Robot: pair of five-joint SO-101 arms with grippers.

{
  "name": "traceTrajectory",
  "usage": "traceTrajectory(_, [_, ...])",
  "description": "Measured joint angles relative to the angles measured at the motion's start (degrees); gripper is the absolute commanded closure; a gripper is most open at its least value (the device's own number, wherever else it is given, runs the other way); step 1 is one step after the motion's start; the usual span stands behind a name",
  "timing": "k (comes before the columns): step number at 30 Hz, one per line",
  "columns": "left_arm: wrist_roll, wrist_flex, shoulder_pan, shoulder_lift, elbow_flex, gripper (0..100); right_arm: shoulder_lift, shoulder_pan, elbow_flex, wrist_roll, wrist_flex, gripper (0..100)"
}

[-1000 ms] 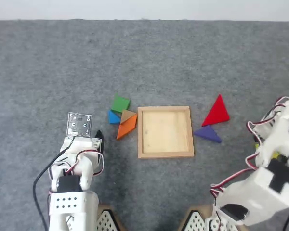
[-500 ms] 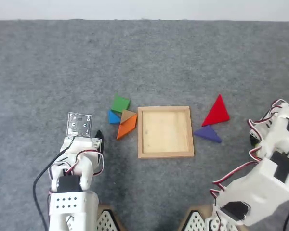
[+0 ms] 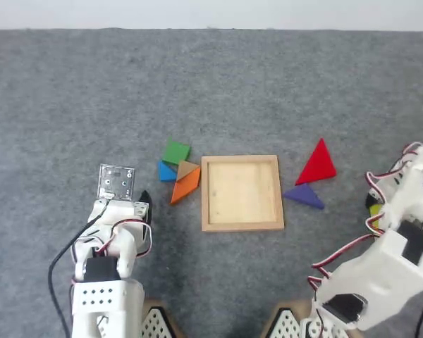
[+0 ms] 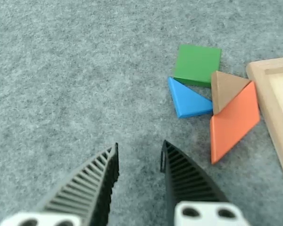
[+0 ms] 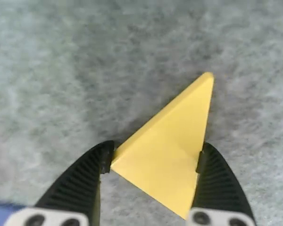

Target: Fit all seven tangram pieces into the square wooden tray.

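Observation:
The square wooden tray [image 3: 206, 193] lies mid-table with nothing in it. Just left of it are a green square [image 3: 175, 151], a blue triangle [image 3: 166, 171], a brown triangle [image 3: 187, 169] and an orange parallelogram [image 3: 186, 184], all touching. A red triangle [image 3: 316, 163] and a purple triangle [image 3: 304, 195] lie to its right. At the far right, my right gripper [image 5: 153, 153] is shut on a yellow triangle [image 5: 172, 141], one finger on each side; a yellow sliver [image 3: 373, 209] shows under that arm. My left gripper [image 4: 139, 149] stands open over bare felt, short of the blue triangle [image 4: 188, 100].
Grey felt covers the table. The left arm's body [image 3: 106, 282] fills the near left corner and the right arm's body [image 3: 381, 274] the near right. Bare felt stretches across the far half of the table.
The right arm has shifted slightly at the table's right edge. The left arm and the loose pieces have kept still.

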Motion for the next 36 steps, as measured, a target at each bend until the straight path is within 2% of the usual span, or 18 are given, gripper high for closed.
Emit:
traceTrajectory(6, [0.0,0.0,0.0,0.0,0.0,85,0.0,-3.3,-8.5,0.0,8.1,88.3])
traceTrajectory(13, [0.0,0.0,0.0,0.0,0.0,85,0.0,-14.5,-15.7,3.0,14.8,88.3])
traceTrajectory(18, [0.0,0.0,0.0,0.0,0.0,85,0.0,-24.7,-21.8,9.6,19.5,88.3])
traceTrajectory(24, [0.0,0.0,0.0,0.0,0.0,85,0.0,-36.4,-26.6,21.9,23.0,88.4])
traceTrajectory(30, [0.0,0.0,0.0,0.0,0.0,85,-3.8,-47.1,-26.4,26.5,23.3,88.4])
traceTrajectory(36, [0.0,0.0,0.0,0.0,0.0,85,-17.9,-56.9,-13.8,28.3,17.1,88.4])
